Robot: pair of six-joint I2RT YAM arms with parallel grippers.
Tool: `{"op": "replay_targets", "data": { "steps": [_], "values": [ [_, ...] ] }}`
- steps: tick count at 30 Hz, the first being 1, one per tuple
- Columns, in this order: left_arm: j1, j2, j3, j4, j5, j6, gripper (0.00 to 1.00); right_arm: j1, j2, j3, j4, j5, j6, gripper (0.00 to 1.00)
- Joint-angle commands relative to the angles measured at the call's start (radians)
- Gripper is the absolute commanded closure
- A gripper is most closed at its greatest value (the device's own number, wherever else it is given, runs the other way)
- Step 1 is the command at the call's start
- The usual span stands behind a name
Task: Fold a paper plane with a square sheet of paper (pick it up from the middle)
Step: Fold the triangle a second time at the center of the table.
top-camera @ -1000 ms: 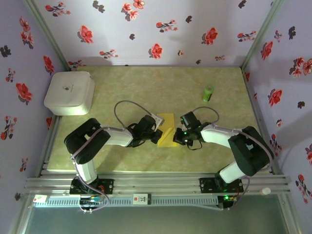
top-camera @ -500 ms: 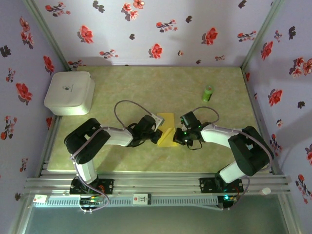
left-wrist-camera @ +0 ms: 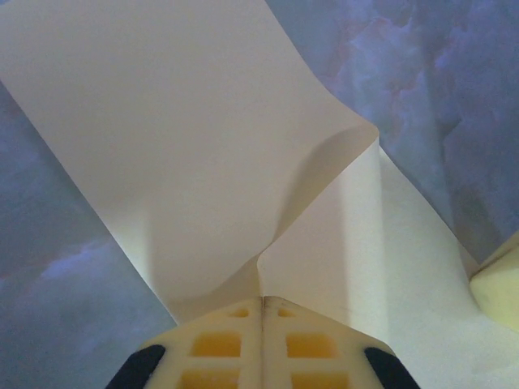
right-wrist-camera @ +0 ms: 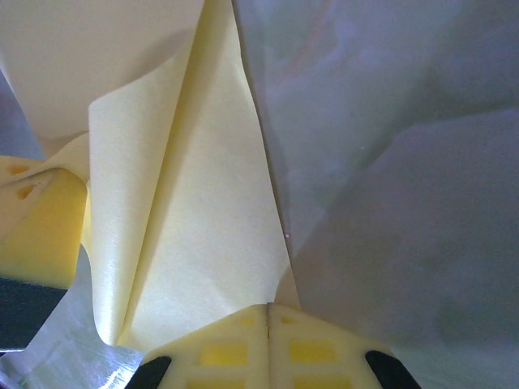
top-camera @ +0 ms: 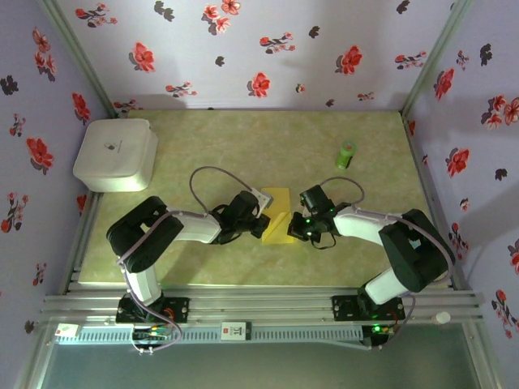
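Both arms reach in from the near edge and meet mid-table. The left gripper (top-camera: 261,226) is clamped tight on the left edge of the square sheet of paper (top-camera: 278,212). The right gripper (top-camera: 297,230) is pinched closed on its right edge. So the yellow sheet sits right between the two sets of fingertips, buckled up with one flap curling over. Further back on the right stands a small green cylinder (top-camera: 346,154), well apart, and a white rounded box (top-camera: 116,154) sits far left.
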Motion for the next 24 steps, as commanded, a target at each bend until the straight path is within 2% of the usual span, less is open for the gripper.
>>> {"op": "replay_targets", "data": {
  "steps": [1, 24],
  "values": [
    [0.008, 0.006, 0.003, 0.028, -0.02, 0.021, 0.97, -0.006, 0.04, -0.013, -0.07, 0.047, -0.028, 0.98],
    [0.009, 0.015, -0.045, 0.028, -0.008, -0.038, 0.99, -0.006, 0.037, 0.005, -0.084, 0.053, -0.028, 0.97]
  ]
}}
